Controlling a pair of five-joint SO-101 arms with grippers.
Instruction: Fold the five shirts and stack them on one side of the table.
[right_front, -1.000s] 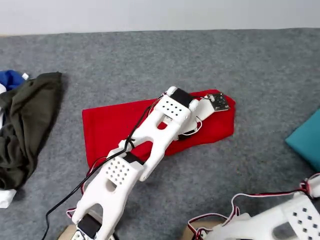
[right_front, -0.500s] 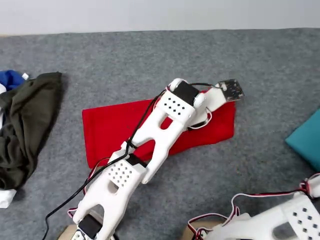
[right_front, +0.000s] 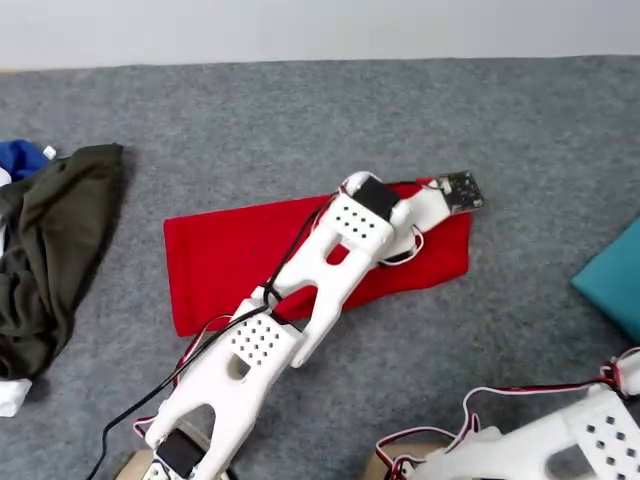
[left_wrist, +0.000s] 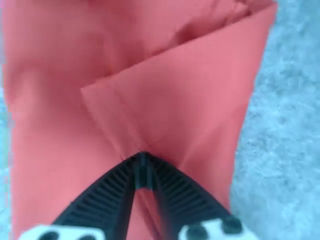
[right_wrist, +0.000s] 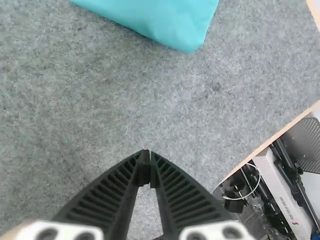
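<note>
The red shirt (right_front: 225, 260) lies in the middle of the table (right_front: 300, 120), folded into a long strip. Its long axis runs left to right, with the right end tipped slightly toward the far side. In the left wrist view the red shirt (left_wrist: 190, 100) lies directly under and ahead of the left jaws. A loose flap edge and a crease run straight into the tips. The left jaws are clenched tip to tip, and they hold nothing, just over that ridge of cloth at the strip's right end. From there, a fold would have to carry the end leftward along the strip.

The left arm (right_front: 290, 300) stretches diagonally over the shirt and is by far the nearer arm. The right arm (right_front: 560, 440) sits at the near right corner, well apart. The right jaws are clenched on nothing over bare table, with the teal shirt (right_wrist: 150, 17) beyond their tips. A dark olive shirt (right_front: 50, 250) is heaped at the left edge.

A second ago the left wrist sat lower over the shirt's right end, whose far corner bulged rounded. It then swung farther and to the right, and now it has eased back a little. The end of the shirt now looks squarer. The right arm is unchanged.
</note>
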